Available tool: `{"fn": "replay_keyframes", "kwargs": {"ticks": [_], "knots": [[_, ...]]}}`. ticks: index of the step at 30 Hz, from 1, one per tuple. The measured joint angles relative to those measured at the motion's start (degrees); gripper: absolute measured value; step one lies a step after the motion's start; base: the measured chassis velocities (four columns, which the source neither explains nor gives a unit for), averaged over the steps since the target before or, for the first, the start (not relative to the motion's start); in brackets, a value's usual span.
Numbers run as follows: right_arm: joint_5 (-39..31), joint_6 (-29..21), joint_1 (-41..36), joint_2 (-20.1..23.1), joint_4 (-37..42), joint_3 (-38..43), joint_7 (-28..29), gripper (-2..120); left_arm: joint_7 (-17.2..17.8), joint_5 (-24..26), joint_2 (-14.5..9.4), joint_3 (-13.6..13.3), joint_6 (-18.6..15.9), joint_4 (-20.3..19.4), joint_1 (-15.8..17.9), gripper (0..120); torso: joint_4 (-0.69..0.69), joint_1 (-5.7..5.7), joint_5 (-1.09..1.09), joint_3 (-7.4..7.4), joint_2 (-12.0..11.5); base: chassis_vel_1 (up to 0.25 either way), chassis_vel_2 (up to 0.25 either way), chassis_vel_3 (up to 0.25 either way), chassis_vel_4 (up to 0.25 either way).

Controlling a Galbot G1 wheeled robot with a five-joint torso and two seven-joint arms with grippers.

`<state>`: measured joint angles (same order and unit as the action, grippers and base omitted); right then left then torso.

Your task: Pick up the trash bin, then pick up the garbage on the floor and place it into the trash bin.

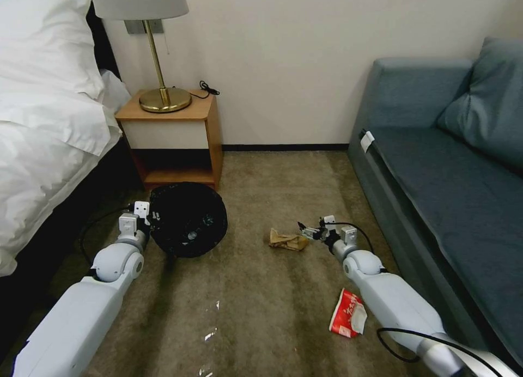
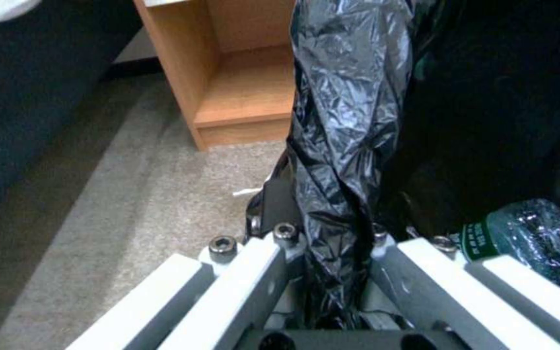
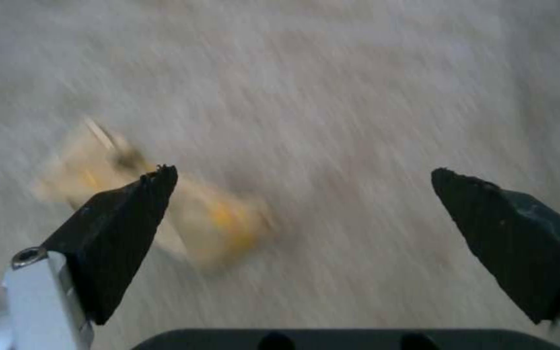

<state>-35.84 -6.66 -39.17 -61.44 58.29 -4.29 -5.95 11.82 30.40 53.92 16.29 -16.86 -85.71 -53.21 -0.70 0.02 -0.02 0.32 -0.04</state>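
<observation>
The trash bin (image 1: 188, 219), lined with a crinkled black bag (image 2: 345, 121), hangs tilted just in front of the nightstand. My left gripper (image 1: 146, 213) is shut on its rim and liner, and its fingers (image 2: 260, 272) pinch the bag fold. A clear bottle with a green label (image 2: 526, 243) lies inside the bin. The crumpled brown paper (image 1: 287, 239) lies on the carpet. My right gripper (image 1: 305, 231) stands open just right of it, low over the floor, with the paper (image 3: 215, 218) beside one fingertip (image 3: 144, 194). A red-and-white crushed packet (image 1: 347, 313) lies beside my right forearm.
A wooden nightstand (image 1: 174, 137) with a brass lamp (image 1: 163, 99) stands against the wall behind the bin. The bed (image 1: 49, 143) lines the left side and a blue sofa (image 1: 447, 175) the right. Open carpet (image 1: 256, 301) lies between my arms.
</observation>
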Motion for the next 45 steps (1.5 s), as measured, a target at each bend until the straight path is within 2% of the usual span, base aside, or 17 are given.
{"fn": "replay_keyframes", "kwargs": {"ticks": [1, 2, 4, 5, 7, 15, 24, 26, 36, 40, 45], "knots": [[-2.2, -1.7, -0.2, 1.8, 1.4, -1.4, 1.2, 100, 0.0, 0.2, -0.3, 0.4, 0.0, -0.2, -0.2, 1, 0.00, 0.00, 0.01, 0.00, 0.0, 0.000, 0.000, 0.000, 0.000], [-2.2, -1.7, -0.2, 1.8, 1.4, -1.4, 1.2, 100, 0.0, 0.2, -0.3, 0.4, 0.0, -0.2, -0.2, 1, 0.00, 0.00, 0.01, 0.00, 0.0, 0.000, 0.000, 0.000, 0.000], [-10.4, -6.2, -1.5, 7.6, 7.8, -5.4, 4.6, 100, -0.6, 0.4, -1.0, 1.8, 0.2, -0.2, -0.8, 1, 0.00, -0.01, 0.03, -0.02, 0.0, 0.000, 0.000, 0.000, 0.000], [-10.4, -6.2, -1.5, 7.6, 7.8, -5.4, 4.6, 100, -0.6, 0.4, -1.0, 1.8, 0.2, -0.2, -0.8, 1, 0.00, -0.01, 0.03, -0.02, 0.0, 0.000, 0.000, 0.000, 0.000], [-16.1, -10.0, -2.6, 11.2, 13.6, -7.5, 7.5, 100, -1.9, 0.2, -1.0, 2.6, 0.9, 1.2, -1.0, 1, -0.01, -0.01, 0.03, -0.02, 0.0, 0.000, 0.000, 0.000, 0.000], [-24.8, -14.7, -4.2, 12.8, 22.8, -11.3, 14.2, 100, -3.8, -0.5, 0.4, 3.9, 2.0, 3.7, -0.9, 1, 0.00, -0.01, 0.02, -0.01, 0.0, 0.000, 0.000, 0.000, 0.000], [-25.7, -14.8, -6.4, 12.8, 24.1, -13.2, 16.2, 100, -4.1, -0.2, 0.7, 3.7, 2.2, 4.2, -0.2, 1, 0.02, -0.01, 0.04, -0.01, 0.0, 0.000, 0.000, 0.000, 0.000], [-25.5, -14.8, -8.8, 12.2, 23.8, -13.4, 17.9, 100, -5.4, -0.1, 0.8, 2.9, 2.8, 5.4, 0.3, 1, -0.02, -0.01, 0.02, -0.01, 0.0, 0.000, 0.000, 0.000, 0.000], [-23.3, -14.6, -13.2, 10.7, 21.3, -12.8, 21.1, 100, -7.4, -0.6, -0.2, 2.6, 4.9, 7.7, -1.4, 1, 0.01, -0.01, 0.04, -0.01, 0.0, 0.000, 0.000, 0.000, 0.000], [-24.3, -15.2, -13.9, 11.7, 22.3, -12.4, 22.3, 100, -7.5, -0.5, -0.5, 2.4, 4.9, 7.7, -1.4, 1, 0.02, -0.01, 0.02, -0.01, 0.0, 0.000, 0.000, 0.000, 0.000], [-25.0, -15.5, -17.9, 16.1, 25.2, -9.4, 23.8, 100, -7.4, -0.5, -0.4, 1.3, 4.8, 7.7, -0.7, 1, 0.00, -0.01, 0.03, -0.01, 0.0, 0.000, 0.000, 0.000, 0.000]]}}
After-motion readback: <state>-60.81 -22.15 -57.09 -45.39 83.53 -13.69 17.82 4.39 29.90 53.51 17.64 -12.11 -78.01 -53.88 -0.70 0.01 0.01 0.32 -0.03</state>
